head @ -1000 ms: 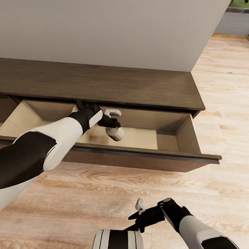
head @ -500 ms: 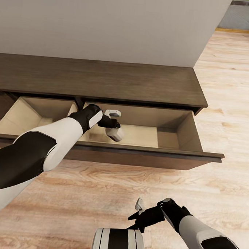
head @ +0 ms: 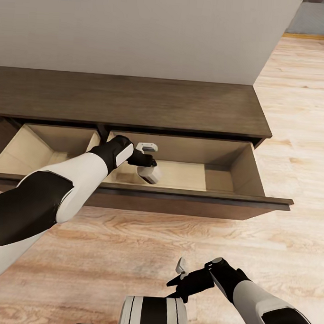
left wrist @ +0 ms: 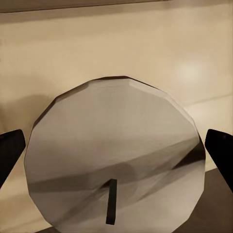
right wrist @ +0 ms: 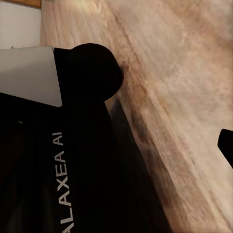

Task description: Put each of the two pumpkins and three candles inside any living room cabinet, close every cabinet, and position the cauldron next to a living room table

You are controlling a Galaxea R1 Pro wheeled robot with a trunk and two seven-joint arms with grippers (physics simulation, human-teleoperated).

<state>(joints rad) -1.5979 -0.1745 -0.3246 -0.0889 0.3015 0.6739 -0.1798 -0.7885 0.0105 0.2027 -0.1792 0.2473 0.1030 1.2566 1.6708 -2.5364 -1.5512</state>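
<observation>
Over the open drawer (head: 218,179) of the cabinet (head: 136,101), the left gripper (head: 147,168) holds a candle (head: 149,174), fingers (left wrist: 9,150) closed against its sides. From the left wrist, the candle's faceted round end (with a dark wick) hangs above the beige drawer floor. The right gripper (head: 179,277) hovers low over the wooden floor (head: 286,140) near the robot's trunk, fingers parted and holding nothing.

Open drawer (head: 228,172) of cabinet (head: 136,101): bare beige floor right of candle (head: 149,174), room to reach in. Left gripper (head: 146,167) and candle fill drawer's left part. Divider (head: 103,132) blocks way into next drawer. Wood floor (head: 144,237) before cabinet open.
</observation>
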